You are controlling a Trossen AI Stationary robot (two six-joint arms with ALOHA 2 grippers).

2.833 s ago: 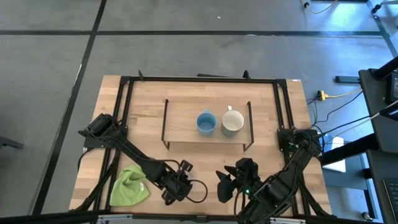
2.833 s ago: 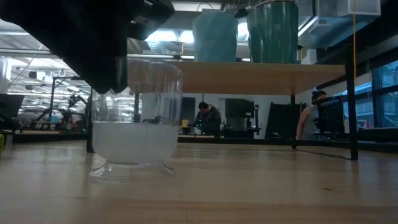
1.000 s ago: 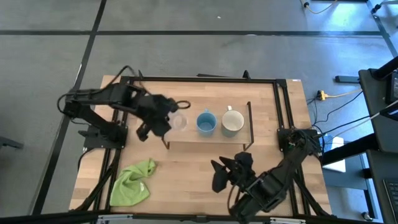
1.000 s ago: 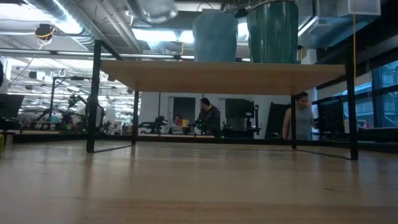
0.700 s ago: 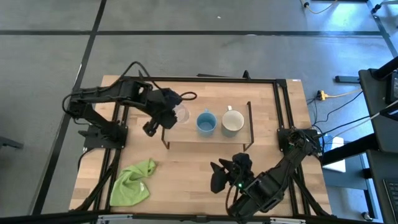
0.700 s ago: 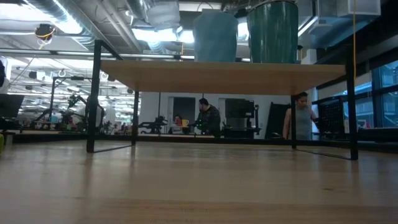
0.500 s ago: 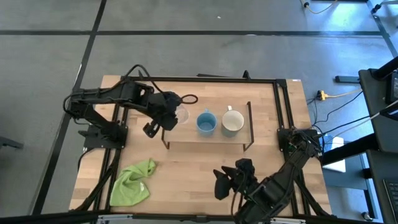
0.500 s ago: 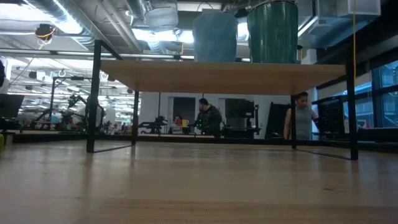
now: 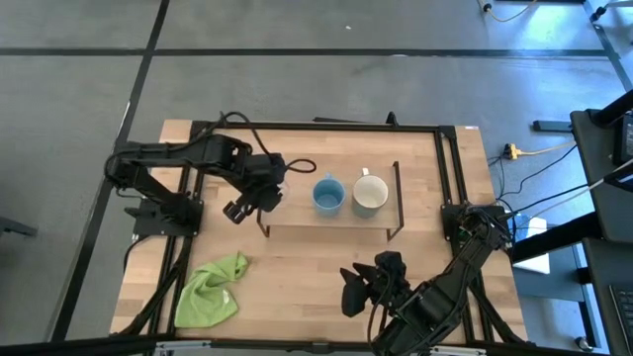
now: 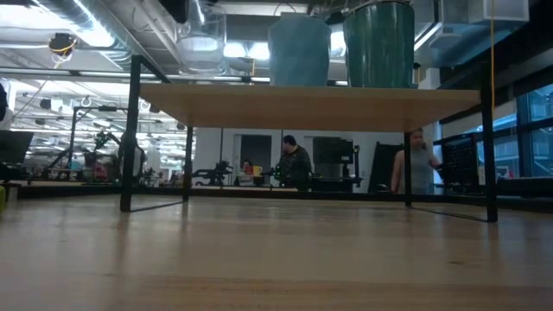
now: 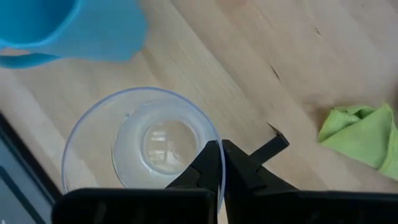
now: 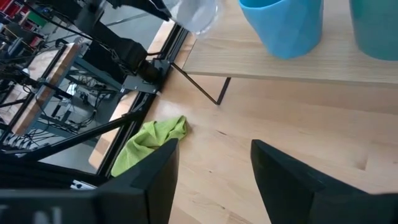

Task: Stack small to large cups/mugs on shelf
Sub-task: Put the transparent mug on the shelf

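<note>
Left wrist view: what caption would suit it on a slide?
The left gripper, jaws shut on the clear glass cup's rim, holds it beside the blue mug.

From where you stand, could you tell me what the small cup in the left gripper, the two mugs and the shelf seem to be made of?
Small cup: clear glass or plastic; the wood shows through it.
Blue mug and cream mug: opaque, smooth, probably glazed ceramic, though plastic is possible.
Shelf: pale wood board with visible grain, on thin black metal legs.

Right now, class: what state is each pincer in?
Left pincer: shut on the glass cup rim, over the shelf.
Right pincer: open, empty.
</note>
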